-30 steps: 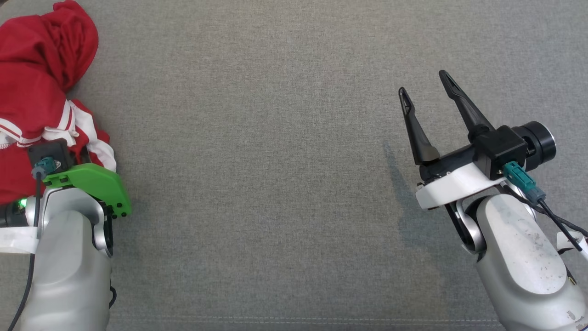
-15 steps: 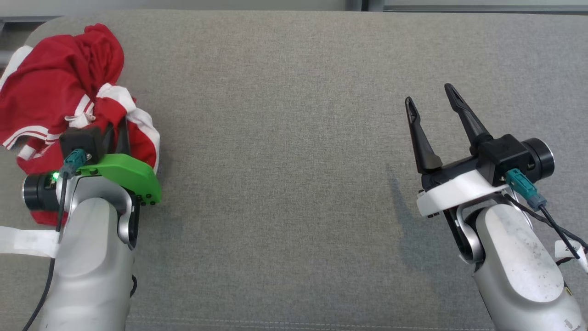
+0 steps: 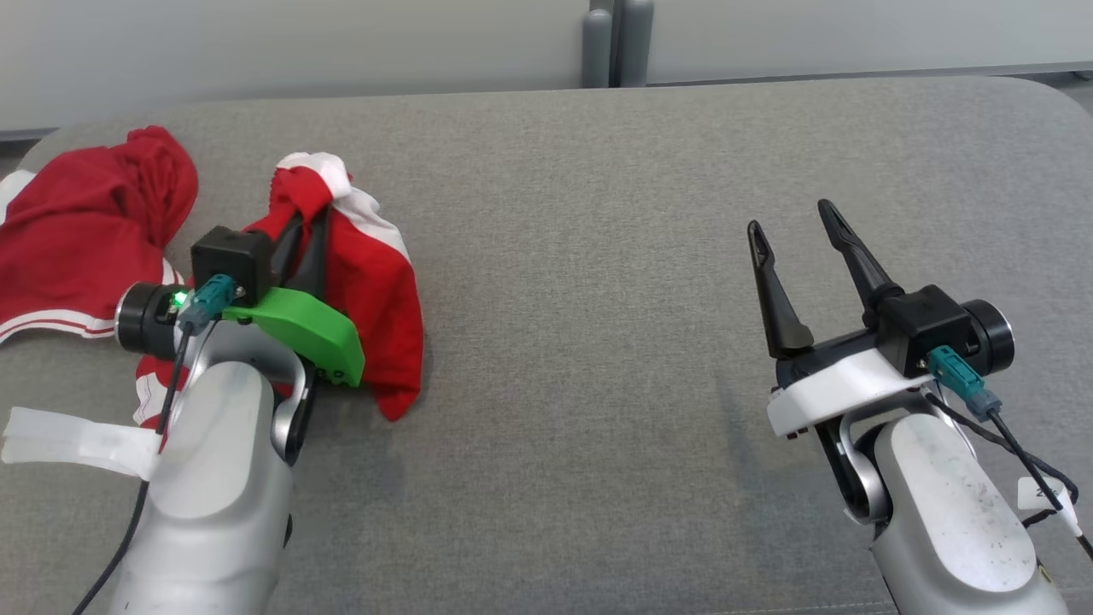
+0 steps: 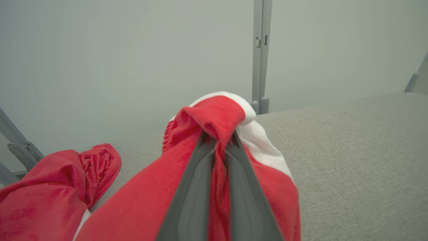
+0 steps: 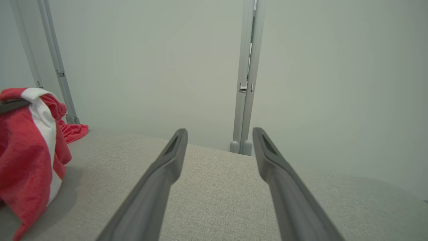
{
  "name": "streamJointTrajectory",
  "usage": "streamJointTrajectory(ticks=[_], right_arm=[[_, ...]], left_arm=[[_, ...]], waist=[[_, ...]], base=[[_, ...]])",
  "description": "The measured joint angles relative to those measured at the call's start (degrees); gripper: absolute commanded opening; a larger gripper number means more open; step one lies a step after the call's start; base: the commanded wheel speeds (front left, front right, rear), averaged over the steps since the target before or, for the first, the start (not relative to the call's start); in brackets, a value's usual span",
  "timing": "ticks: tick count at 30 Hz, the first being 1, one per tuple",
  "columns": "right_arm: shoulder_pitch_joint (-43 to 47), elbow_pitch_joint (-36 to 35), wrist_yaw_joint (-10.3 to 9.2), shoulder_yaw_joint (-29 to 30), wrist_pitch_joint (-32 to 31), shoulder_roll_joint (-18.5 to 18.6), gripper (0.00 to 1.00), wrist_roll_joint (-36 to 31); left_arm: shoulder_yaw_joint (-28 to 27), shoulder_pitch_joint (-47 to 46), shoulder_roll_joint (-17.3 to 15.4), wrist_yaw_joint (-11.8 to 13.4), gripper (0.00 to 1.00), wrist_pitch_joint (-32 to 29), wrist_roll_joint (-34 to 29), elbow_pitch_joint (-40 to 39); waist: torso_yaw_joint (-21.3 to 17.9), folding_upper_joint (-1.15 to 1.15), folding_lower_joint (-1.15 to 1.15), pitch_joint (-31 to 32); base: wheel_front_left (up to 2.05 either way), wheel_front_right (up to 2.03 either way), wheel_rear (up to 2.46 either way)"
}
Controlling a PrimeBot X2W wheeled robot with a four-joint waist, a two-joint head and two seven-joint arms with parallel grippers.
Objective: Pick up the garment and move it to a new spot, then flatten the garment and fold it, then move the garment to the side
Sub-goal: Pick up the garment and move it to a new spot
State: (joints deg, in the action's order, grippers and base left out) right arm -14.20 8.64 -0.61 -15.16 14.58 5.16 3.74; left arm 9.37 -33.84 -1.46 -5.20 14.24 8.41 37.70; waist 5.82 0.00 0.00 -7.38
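Item: red-and-white garment (image 3: 376, 282). Location: the robot's left end of the grey padded surface (image 3: 598, 256), with one fold raised and a separate, darker red garment heaped at the far left corner.
Left gripper (image 4: 219, 140): you'll find it clamped on that raised fold.
Right gripper (image 3: 788, 216): spread wide, holding nothing, well apart from the garment.

- The head view looks down from above onto the grey surface (image 3: 598, 256).
- Both wrist views look low across it toward the wall (image 5: 167, 50), sharing the garment (image 4: 214, 113).
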Motion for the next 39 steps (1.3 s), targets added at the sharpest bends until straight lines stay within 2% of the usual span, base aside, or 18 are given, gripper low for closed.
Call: streamJointTrajectory(ticks=[2, 10, 18, 23, 29, 30, 31, 32, 33, 39], right_arm=[[0.86, 0.02, -0.09, 0.09, 0.0, -0.13, 1.0, 0.31], [4.4, 0.01, -1.52, 1.18, 0.0, -0.23, 1.0, 0.35], [5.67, -1.22, -1.48, 0.44, 0.0, -0.37, 1.0, 0.35], [5.65, -1.86, -0.68, -1.36, 0.0, -0.87, 1.0, 0.35], [5.2, -1.81, 0.77, -3.57, 0.0, -1.42, 1.0, 0.38], [5.12, -1.8, 0.78, -3.58, 0.0, -1.47, 1.0, 0.42], [4.98, -1.81, 0.78, -3.5, 0.0, -1.46, 1.0, 0.59], [4.83, -1.8, 0.78, -3.44, 0.0, -1.45, 1.0, 0.87], [4.65, -1.78, 0.78, -3.43, 0.0, -1.43, 1.0, 0.91], [3.72, -1.78, 0.77, -3.13, 0.0, -1.55, 1.0, 1.01]], left_arm=[[2.04, 0.36, 0.05, -0.88, 0.0, 0.0, 0.16, -0.37], [10.11, 1.41, 0.05, -1.62, 0.0, -0.01, 1.04, -1.65], [19.53, 1.38, -0.03, -1.92, 0.0, -1.87, 4.99, -2.96], [22.09, 1.19, -0.09, -1.92, 0.0, -3.11, 4.68, -1.71], [22.58, 0.35, -0.14, -1.83, 0.0, -3.09, 4.15, -0.29], [22.9, 0.09, -0.19, -1.82, 0.18, -3.08, 4.15, 0.13], [23.4, -0.15, -0.21, -1.81, 0.45, -3.0, 4.15, 0.63], [23.84, -0.23, -0.21, -1.74, 0.85, -3.0, 4.17, 0.93], [24.16, -0.23, -0.14, -1.47, 1.0, -3.0, 4.19, 1.27], [26.87, -0.23, -0.22, -1.34, 1.0, -2.68, 4.88, 2.79]], waist=[[-1.3, 0.0, 0.0, 0.68], [-7.25, 0.0, 0.0, 2.92], [-14.61, 0.0, 0.0, 3.86], [-18.69, 0.0, 0.0, 3.27], [-23.43, 0.0, 0.0, 1.69], [-24.15, 0.0, 0.0, 1.39], [-24.85, 0.0, 0.0, 1.07], [-25.46, 0.0, 0.0, 0.74], [-26.0, 0.0, 0.0, 0.42], [-27.38, 0.0, 0.0, -1.67]], base=[[0.0, 0.0, 0.0], [0.0, 0.0, 0.0], [0.0, 0.0, 0.0], [0.0, 0.0, 0.0], [0.0, 0.0, 0.0], [0.0, 0.0, 0.0], [0.0, 0.0, 0.0], [0.0, 0.0, 0.0], [0.0, 0.0, 0.0], [0.0, 0.0, 0.0]])
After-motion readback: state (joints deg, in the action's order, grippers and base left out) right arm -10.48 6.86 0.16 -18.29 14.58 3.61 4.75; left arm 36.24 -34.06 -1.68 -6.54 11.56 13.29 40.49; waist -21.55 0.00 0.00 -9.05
